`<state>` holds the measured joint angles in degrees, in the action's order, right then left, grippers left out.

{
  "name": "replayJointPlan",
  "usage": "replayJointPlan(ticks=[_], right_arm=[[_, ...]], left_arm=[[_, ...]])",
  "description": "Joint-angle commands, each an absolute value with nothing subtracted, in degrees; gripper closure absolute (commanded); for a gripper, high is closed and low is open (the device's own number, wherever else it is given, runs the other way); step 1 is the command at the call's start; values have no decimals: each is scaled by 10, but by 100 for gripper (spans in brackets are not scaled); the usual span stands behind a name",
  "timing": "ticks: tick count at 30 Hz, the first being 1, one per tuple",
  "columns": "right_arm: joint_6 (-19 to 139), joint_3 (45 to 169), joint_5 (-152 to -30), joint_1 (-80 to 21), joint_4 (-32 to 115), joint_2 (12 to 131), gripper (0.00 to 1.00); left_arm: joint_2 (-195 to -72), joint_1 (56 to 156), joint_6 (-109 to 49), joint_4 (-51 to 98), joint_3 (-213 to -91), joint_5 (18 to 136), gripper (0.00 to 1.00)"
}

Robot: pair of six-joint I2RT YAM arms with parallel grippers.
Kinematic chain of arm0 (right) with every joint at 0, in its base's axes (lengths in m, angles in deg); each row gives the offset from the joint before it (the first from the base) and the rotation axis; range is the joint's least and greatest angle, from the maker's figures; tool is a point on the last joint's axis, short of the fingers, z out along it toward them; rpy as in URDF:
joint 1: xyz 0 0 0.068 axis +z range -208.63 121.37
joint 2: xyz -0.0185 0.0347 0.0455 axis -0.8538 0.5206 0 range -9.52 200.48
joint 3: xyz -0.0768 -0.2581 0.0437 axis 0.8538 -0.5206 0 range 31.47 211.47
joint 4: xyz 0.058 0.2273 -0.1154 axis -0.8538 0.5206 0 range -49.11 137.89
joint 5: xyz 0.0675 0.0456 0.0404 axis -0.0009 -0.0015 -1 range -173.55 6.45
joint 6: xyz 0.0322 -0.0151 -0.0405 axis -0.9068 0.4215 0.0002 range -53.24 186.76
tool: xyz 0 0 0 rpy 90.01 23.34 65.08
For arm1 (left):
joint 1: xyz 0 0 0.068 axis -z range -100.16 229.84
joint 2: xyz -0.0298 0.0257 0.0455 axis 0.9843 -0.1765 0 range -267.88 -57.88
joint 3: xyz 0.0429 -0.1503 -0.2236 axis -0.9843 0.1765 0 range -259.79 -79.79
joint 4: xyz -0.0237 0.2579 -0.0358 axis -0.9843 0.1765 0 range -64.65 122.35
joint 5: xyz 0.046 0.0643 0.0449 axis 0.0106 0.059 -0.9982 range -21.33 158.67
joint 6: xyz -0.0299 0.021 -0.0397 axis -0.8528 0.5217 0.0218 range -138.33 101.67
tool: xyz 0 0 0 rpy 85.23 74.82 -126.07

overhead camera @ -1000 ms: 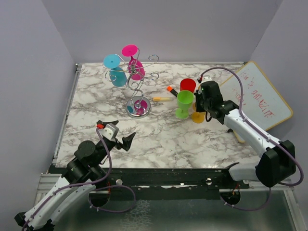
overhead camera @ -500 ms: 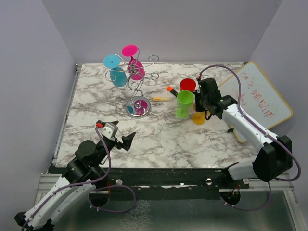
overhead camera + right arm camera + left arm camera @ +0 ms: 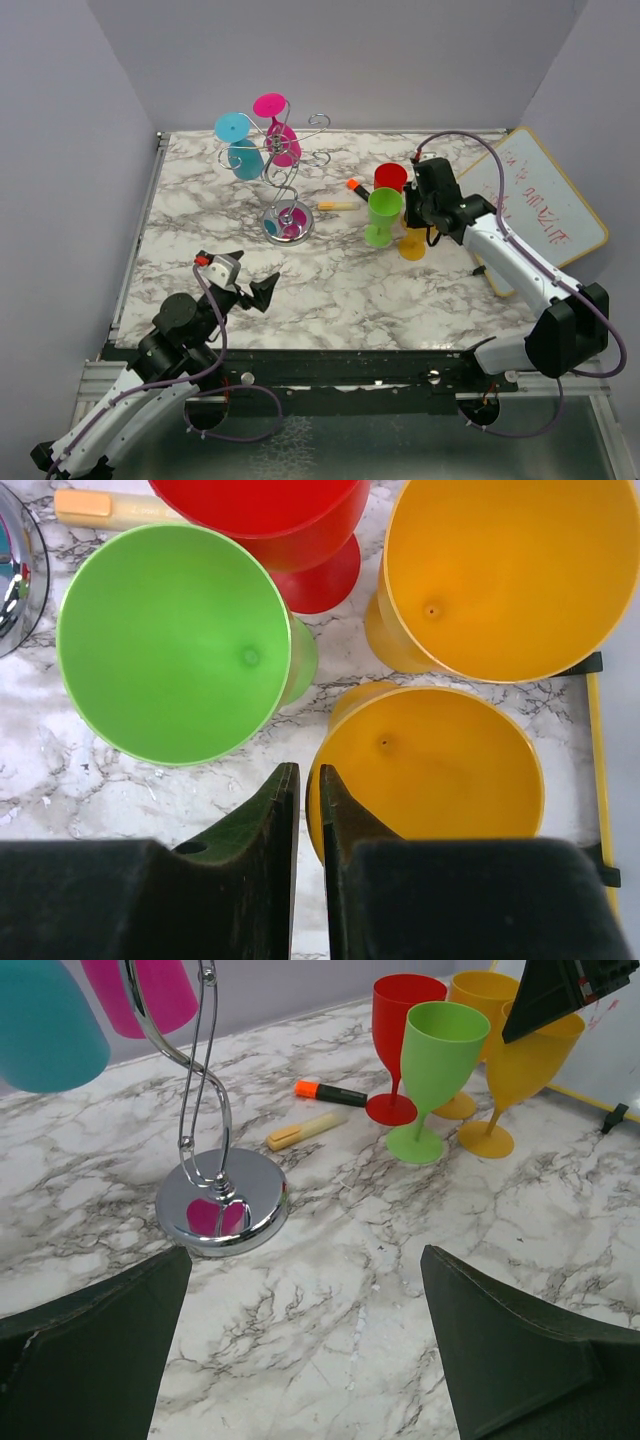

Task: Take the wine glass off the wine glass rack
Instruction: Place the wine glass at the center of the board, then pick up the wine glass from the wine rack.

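Jaws of right arm slightly parted astride orange glass (image 3: 430, 780) rim, left jaws spread wide

Illegible red scrawl on whiteboard (image 3: 548, 205)

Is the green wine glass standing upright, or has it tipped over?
Upright. The green wine glass stands on its round foot on the table; the right wrist view looks down into its bowl.

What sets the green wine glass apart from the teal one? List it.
The green wine glass stands upright on the table; the teal wine glass hangs upside down from the wine glass rack. The green one stands beside a red glass; the teal one hangs beside a pink glass. Both are opaque stemmed glasses.
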<state>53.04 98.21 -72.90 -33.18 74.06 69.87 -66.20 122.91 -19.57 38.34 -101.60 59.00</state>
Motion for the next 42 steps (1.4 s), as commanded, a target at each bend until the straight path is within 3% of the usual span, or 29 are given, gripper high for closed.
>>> replayJointPlan(ticks=[1,9,13,20,21,23,25,33,37,42], right_arm=[[525,1007,-728,-329,747,688,80],[524,989,-736,-330,715,642,80],[520,982,-739,-329,706,617,80],[501,972,-856,-329,697,561,71],[504,953,-885,-330,669,536,68],[502,906,-926,-329,594,491,45],[497,876,-956,-329,545,457,34],[393,799,-1201,-330,447,427,23],[343,792,-1240,-330,478,434,24],[387,788,-1246,-327,530,409,21]], left_arm=[[-651,1225,-212,391,-1029,566,1],[-664,1224,-235,398,-1036,535,1],[-693,1222,-314,421,-1053,442,1],[-748,1219,-385,466,-1094,381,1],[-753,1218,-393,473,-1100,372,1],[-754,1217,-395,482,-1105,361,1],[-748,1216,-394,486,-1107,360,1],[-753,1215,-405,510,-1138,408,1],[-777,1215,-419,497,-1152,465,1],[-825,1215,-431,454,-1154,508,1]])
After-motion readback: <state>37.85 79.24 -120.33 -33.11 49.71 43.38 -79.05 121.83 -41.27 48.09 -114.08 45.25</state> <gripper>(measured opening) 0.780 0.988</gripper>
